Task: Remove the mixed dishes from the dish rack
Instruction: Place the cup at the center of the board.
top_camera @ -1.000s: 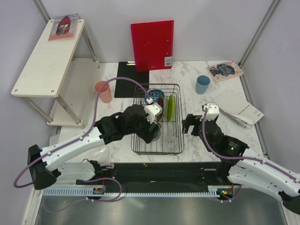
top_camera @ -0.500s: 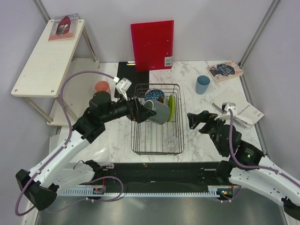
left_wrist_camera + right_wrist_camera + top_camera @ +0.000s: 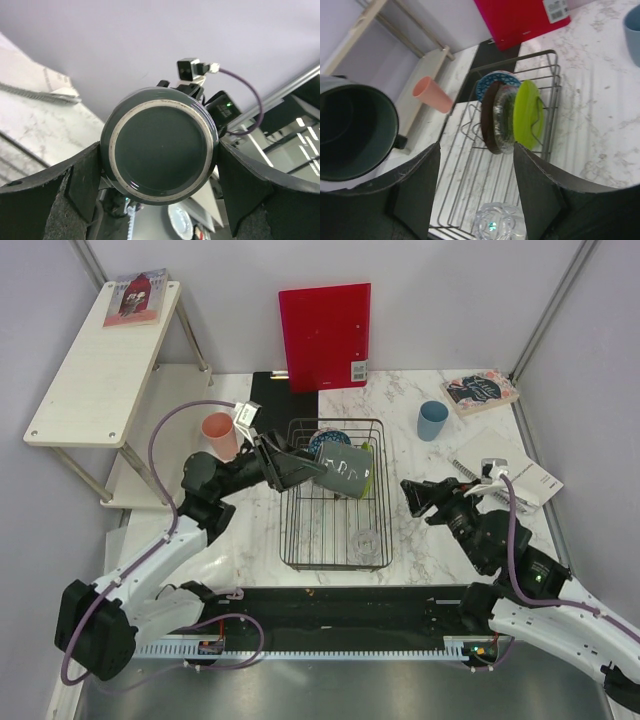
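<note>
My left gripper (image 3: pixel 305 468) is shut on the dark grey mug (image 3: pixel 346 470) and holds it on its side in the air over the dish rack (image 3: pixel 300 540). In the left wrist view the mug's base (image 3: pixel 159 145) fills the gap between the fingers (image 3: pixel 80 185). My right gripper (image 3: pixel 416 496) is open and empty just right of the rack. In the rack stand the blue patterned bowl (image 3: pixel 492 81), dark red plate (image 3: pixel 487 122), clear glass plate (image 3: pixel 504 117) and lime-green dish (image 3: pixel 526 114). The clear glass (image 3: pixel 367 543) sits at the rack's front. The pink cup (image 3: pixel 220 435) and light blue cup (image 3: pixel 432 420) stand on the table.
A red board (image 3: pixel 325 335) leans on the back wall above a flat black mat (image 3: pixel 268 400). A book (image 3: pixel 480 390) and a notebook (image 3: pixel 510 475) lie at the right. A white shelf (image 3: pixel 100 360) with a book (image 3: pixel 137 295) stands at the left.
My left gripper has lifted the dark grey mug out of the rack's front and carried it up and toward the back. The right gripper has risen a little.
</note>
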Controlling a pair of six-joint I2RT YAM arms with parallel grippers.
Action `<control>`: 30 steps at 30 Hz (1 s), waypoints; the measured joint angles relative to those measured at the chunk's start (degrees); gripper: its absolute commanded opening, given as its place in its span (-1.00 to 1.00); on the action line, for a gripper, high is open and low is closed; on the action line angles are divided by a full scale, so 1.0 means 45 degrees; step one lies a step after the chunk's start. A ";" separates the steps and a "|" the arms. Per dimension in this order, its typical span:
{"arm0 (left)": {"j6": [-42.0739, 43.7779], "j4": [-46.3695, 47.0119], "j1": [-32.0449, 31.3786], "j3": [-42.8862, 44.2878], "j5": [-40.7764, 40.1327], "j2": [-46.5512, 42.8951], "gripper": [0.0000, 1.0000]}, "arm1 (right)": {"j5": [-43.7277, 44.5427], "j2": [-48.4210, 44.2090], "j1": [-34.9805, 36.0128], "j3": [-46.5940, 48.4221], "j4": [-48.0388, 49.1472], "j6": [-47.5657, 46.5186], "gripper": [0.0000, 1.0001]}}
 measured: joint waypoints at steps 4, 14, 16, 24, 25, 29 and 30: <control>-0.1899 0.3104 0.0165 -0.0223 0.0102 0.1020 -0.96 | -0.1326 -0.0549 0.0000 -0.0335 0.1282 -0.0151 0.40; -0.4056 0.6300 0.0219 -0.0228 0.0228 0.2268 -0.96 | -0.4371 -0.0243 0.0000 -0.1112 0.5139 -0.0549 0.54; -0.4153 0.6509 0.0219 -0.0238 0.0296 0.2268 -0.97 | -0.4663 0.0282 0.0000 -0.1112 0.5974 -0.0665 0.54; -0.4289 0.6713 0.0219 -0.0549 0.0413 0.2268 -0.97 | -0.5479 0.2924 0.0000 -0.1059 0.8087 -0.1073 0.54; -0.4294 0.6717 0.0219 -0.0578 0.0442 0.2268 -0.97 | -0.5479 0.3138 -0.0005 -0.1035 0.8247 -0.1137 0.53; -0.4391 0.6892 0.0219 -0.0622 0.0544 0.2307 -0.97 | -0.5474 0.3662 -0.0015 -0.0840 0.8990 -0.1486 0.44; -0.4444 0.7009 0.0219 -0.0631 0.0559 0.2351 -0.96 | -0.5464 0.3730 -0.0019 -0.0792 0.9180 -0.1608 0.40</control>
